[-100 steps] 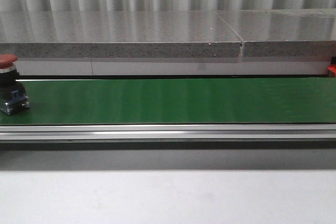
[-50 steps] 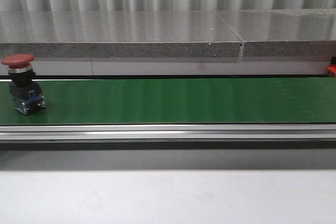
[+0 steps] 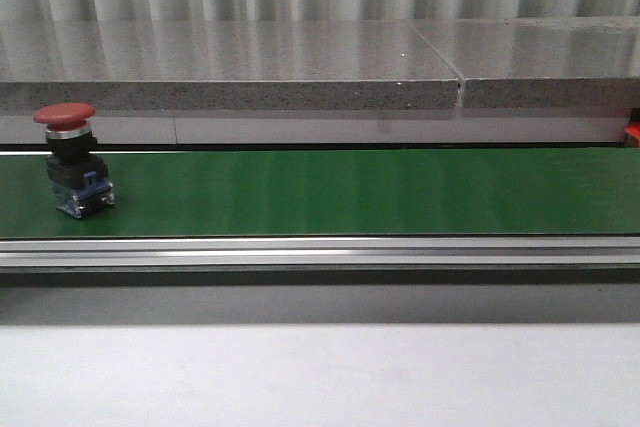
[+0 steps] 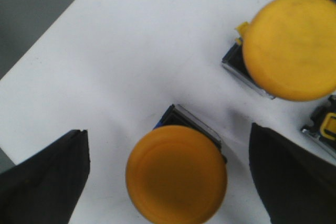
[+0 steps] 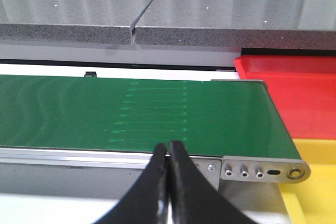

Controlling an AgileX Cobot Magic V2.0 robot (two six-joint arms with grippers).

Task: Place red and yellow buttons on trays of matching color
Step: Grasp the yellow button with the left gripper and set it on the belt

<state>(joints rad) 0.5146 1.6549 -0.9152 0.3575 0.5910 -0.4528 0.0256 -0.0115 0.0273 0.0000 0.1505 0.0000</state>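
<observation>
A red button (image 3: 66, 115) on a black and metal base stands upright at the left end of the green conveyor belt (image 3: 350, 192). Seen from the left wrist, my left gripper (image 4: 169, 174) is open above a white surface, its black fingers (image 4: 50, 179) apart on either side of a yellow button (image 4: 176, 174) without touching it. A second yellow button (image 4: 290, 46) lies farther off. My right gripper (image 5: 168, 150) is shut with nothing in it, near the belt's right end. The red tray (image 5: 294, 95) and the yellow tray (image 5: 315, 182) sit just past that end.
A grey stone ledge (image 3: 230, 67) runs behind the belt, and an aluminium rail (image 3: 320, 250) along its front. A white table surface (image 3: 320, 372) lies in front. Part of a third metal button base (image 4: 321, 129) shows by the left gripper's far finger.
The red button has travelled to the right along the belt, from the left edge of the front view to fully in view. Nothing else has shifted there.
</observation>
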